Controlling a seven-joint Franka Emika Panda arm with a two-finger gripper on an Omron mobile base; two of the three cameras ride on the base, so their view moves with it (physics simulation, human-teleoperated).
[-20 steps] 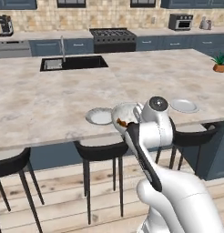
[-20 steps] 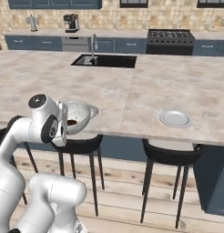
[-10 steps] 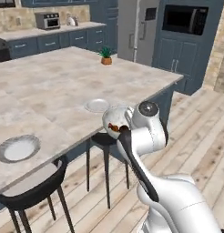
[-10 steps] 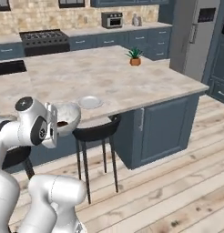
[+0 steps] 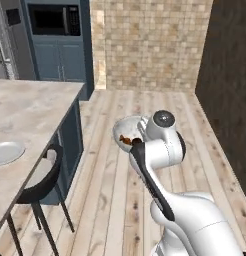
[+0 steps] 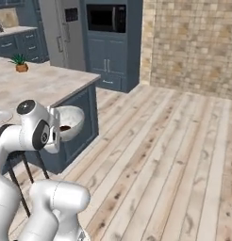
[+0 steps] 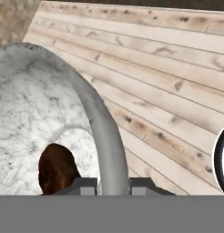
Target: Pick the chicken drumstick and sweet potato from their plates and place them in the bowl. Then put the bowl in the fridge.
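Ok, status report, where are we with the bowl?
End effector shut on the bowl rim, carried over the wooden floor. Brown food inside. Fridge ahead left, doors closed. Island corner close beside the bowl.

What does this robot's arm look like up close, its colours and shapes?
The arm is glossy white, built of thick rounded segments like fat tubes. A dark band runs along the link below the wrist, and dark rings mark the joints. One joint ends in a round grey cap with a black rim. At the tip sit two small dark grey jaws.
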